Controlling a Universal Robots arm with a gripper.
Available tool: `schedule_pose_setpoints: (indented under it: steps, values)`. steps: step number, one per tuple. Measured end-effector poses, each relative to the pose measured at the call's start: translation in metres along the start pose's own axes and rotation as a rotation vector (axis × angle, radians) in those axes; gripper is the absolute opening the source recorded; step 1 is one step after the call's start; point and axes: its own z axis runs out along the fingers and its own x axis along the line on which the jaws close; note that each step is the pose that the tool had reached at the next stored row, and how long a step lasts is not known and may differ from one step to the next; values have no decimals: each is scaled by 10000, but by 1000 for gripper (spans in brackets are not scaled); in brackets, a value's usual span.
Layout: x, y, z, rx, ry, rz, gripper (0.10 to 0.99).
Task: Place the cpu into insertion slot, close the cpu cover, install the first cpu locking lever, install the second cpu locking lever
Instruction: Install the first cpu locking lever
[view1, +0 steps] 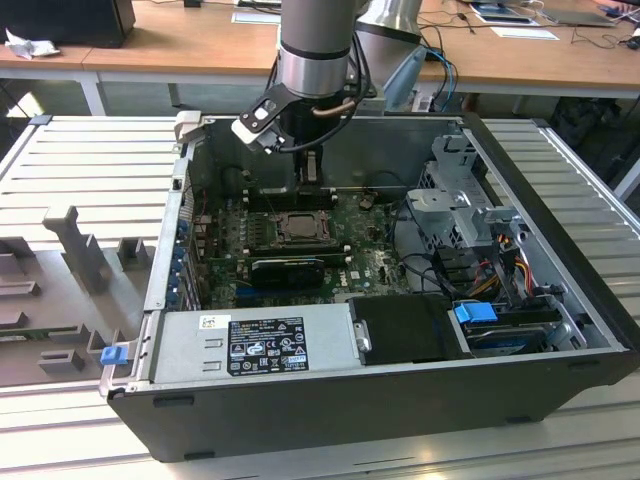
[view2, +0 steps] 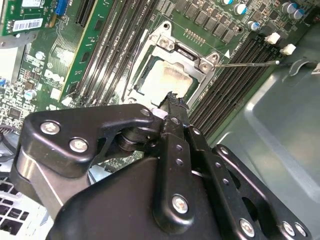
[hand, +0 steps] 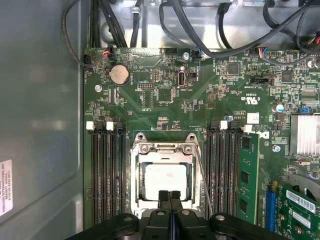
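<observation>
The cpu (hand: 165, 181) lies in the insertion slot (view1: 297, 228), its silver-grey top (view2: 162, 80) showing through the window of the cpu cover (hand: 165, 149). The cover lies flat over the chip. One thin wire locking lever (view2: 245, 63) sticks out from the socket corner over the memory slots; a second lever (hand: 202, 172) runs along one side of the socket. My gripper (hand: 169, 196) hovers just above the socket's edge with its two black fingers pressed together and nothing between them. In the exterior view the gripper (view1: 309, 178) hangs behind the socket.
The green motherboard (hand: 150, 95) sits in an open computer case (view1: 400, 400). Black memory slots (hand: 107, 170) flank the socket, and a memory stick (hand: 246, 175) stands beside them. A grey power-supply box (view1: 255, 340), drive cage (view1: 465, 210) and cables (view1: 500, 260) line the case.
</observation>
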Motion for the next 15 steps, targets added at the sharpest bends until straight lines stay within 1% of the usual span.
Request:
schedule_pose_setpoints:
  steps: [5,9,11,13,15]
  values:
    - [1,-1,-82,0,0,8,106]
    - [2,-2,-180,0,0,21,106]
    - [3,-8,-197,-1,2,20,106]
    - [3,-11,-197,2,-2,-198,106]
    - [3,-12,-197,8,-9,-617,106]
